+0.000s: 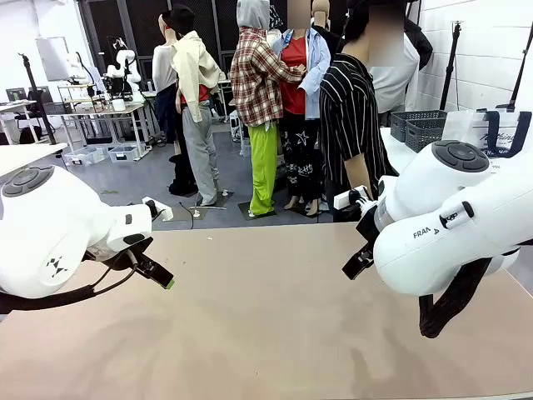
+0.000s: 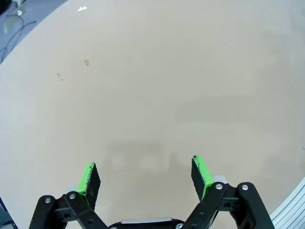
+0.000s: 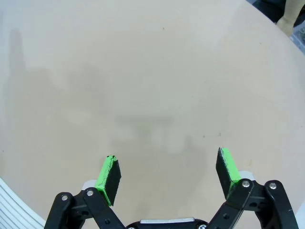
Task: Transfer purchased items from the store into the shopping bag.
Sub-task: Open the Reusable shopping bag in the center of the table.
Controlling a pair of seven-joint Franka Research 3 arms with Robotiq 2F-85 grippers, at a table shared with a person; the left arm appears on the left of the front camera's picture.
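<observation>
Both the black, green-padded left gripper point(image 2: 145, 172) and right gripper point(image 3: 167, 170) hang wide open over the tan table point(image 1: 266, 333), with the white plastic bag with navy handles point(image 1: 471, 130) beyond its far right corner, where reaching could bump the person point(image 1: 350, 117).

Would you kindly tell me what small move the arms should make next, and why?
Probably hold still, jaws open: the left gripper and right gripper hover over the table holding nothing, while the dark grey basket and shopping bag sit beyond it, far right.
</observation>
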